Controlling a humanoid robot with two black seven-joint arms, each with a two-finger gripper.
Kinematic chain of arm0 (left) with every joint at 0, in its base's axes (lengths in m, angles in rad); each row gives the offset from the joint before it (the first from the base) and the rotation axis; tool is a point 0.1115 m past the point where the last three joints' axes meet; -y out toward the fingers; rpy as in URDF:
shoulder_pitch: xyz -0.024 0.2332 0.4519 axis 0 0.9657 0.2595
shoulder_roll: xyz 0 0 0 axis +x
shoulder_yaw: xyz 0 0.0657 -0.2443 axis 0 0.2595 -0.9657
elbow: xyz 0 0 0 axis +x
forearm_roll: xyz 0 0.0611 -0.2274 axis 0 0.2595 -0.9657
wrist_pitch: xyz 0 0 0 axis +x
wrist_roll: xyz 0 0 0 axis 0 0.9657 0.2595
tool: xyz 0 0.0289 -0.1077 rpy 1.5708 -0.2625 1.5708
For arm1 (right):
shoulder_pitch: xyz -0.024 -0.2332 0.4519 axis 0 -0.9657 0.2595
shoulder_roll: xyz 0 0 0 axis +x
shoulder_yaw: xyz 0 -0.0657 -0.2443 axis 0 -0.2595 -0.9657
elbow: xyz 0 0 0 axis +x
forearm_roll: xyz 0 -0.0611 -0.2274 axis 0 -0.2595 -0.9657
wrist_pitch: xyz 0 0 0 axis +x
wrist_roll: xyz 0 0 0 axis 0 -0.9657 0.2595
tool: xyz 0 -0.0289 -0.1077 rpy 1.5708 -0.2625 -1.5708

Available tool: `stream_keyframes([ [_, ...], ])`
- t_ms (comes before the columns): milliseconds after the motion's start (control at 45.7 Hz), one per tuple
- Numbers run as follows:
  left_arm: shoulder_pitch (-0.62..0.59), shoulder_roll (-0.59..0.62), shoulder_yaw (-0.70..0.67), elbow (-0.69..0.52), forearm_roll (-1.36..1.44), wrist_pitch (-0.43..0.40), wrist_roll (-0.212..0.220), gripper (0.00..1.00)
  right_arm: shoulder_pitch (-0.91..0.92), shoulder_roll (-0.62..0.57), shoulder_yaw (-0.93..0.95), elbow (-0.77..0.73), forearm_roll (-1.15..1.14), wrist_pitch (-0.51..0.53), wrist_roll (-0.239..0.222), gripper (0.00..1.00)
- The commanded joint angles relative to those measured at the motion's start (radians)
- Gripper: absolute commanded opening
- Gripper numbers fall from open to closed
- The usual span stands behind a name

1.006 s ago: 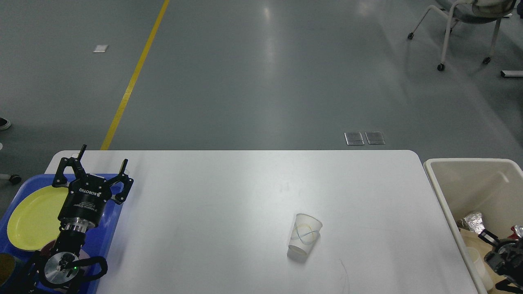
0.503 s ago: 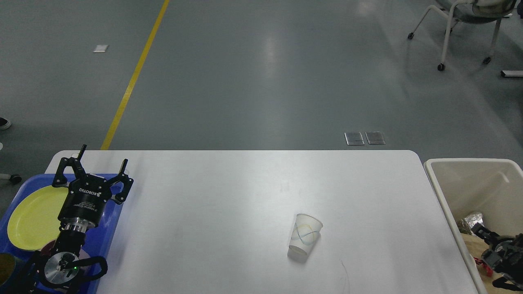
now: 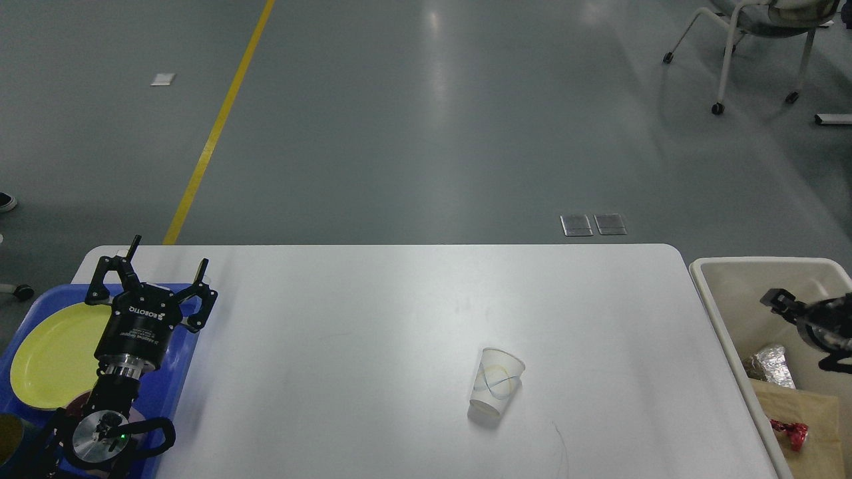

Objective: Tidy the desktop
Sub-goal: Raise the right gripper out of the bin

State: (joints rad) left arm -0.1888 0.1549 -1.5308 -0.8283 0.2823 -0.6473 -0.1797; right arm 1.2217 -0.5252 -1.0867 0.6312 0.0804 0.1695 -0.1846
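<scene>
The white desktop (image 3: 373,319) carries one paper cup (image 3: 496,382) with a blue and yellow swirl, lying on its side right of centre. My left gripper (image 3: 168,265) hovers open and empty over the far edge of the blue tray (image 3: 176,372) at the left end. At the right edge of the view my right gripper (image 3: 779,301) hangs over the beige bin (image 3: 715,313). It is small, dark and blurred, so its fingers cannot be told apart. Both grippers are far from the cup.
A yellow plate (image 3: 50,352) lies on the tray, with dark round items at the tray's near end. The bin holds crumpled foil (image 3: 771,364), brown paper (image 3: 799,412) and a red wrapper (image 3: 791,431). Beyond the desktop's far edge is grey floor, with a chair (image 3: 759,40) far right.
My right arm has lifted from low inside the bin to higher and farther over it, uncovering the brown paper and red wrapper. The left arm and the cup have not moved.
</scene>
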Motion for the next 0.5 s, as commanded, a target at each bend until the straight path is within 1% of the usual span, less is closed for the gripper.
stream_keyframes([
  [0,0.0,0.0,0.0,0.0,0.0,0.0,0.002,0.96,0.29,0.033,-0.133,0.172,-0.019,0.181,-0.039,1.0],
  [66,0.0,0.0,0.0,0.0,0.0,0.0,0.002,0.96,0.421,0.072,-0.171,0.237,-0.019,0.27,-0.047,1.0],
  [175,0.0,0.0,0.0,0.0,0.0,0.0,0.002,0.96,0.6,0.161,-0.211,0.32,-0.017,0.405,-0.047,1.0],
  [328,0.0,0.0,0.0,0.0,0.0,0.0,0.002,0.96,0.818,0.264,-0.2,0.415,-0.013,0.6,-0.045,1.0],
  [394,0.0,0.0,0.0,0.0,0.0,0.0,0.002,0.96,0.909,0.277,-0.194,0.482,-0.007,0.648,-0.045,1.0],
  [459,0.0,0.0,0.0,0.0,0.0,0.0,0.002,0.96,0.992,0.28,-0.177,0.559,-0.005,0.663,-0.045,1.0],
  [481,0.0,0.0,0.0,0.0,0.0,0.0,0.002,0.96,1.03,0.278,-0.167,0.608,-0.005,0.662,-0.047,1.0],
])
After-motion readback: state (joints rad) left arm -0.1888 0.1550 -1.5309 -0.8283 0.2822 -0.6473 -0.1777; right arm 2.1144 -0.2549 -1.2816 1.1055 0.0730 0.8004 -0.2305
